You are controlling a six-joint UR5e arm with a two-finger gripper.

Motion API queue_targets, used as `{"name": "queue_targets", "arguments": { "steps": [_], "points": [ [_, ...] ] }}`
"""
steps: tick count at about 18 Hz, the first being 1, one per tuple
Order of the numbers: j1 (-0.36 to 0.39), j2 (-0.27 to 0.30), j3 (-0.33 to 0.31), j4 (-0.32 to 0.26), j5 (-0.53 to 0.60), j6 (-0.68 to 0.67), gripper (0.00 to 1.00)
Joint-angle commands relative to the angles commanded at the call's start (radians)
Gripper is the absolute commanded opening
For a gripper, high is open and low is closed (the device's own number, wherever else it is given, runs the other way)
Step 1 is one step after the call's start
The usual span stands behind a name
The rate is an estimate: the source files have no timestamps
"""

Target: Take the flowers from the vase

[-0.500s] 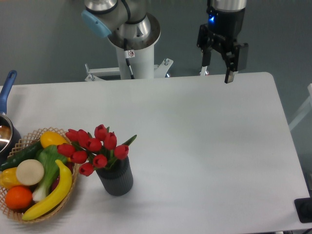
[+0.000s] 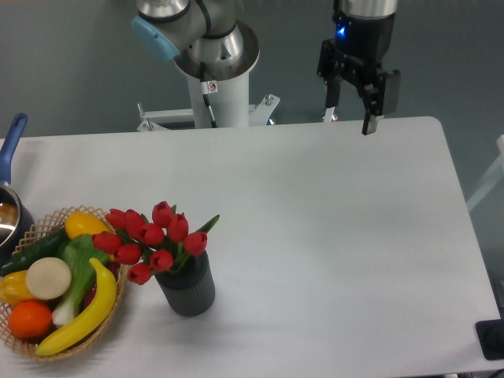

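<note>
A single fixed camera looks down steeply from the table's near side toward the robot base at the upper centre. It stands back, with most of the tabletop in frame.

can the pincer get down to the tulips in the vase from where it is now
Probably yes. The pincer hangs open over the table's far edge, and bare tabletop lies between it and the flowers in the vase. Only the basket beside them crowds one side.
</note>
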Motion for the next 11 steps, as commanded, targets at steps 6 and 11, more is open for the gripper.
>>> {"name": "queue_targets", "arguments": {
  "steps": [6,11],
  "points": [
    [-0.024,0.014,-0.067,0.095,-0.005,-0.165,1.00],
    [-0.092,0.011,-0.144,0.238,-0.014,-0.356,1.00]
  ]
}}
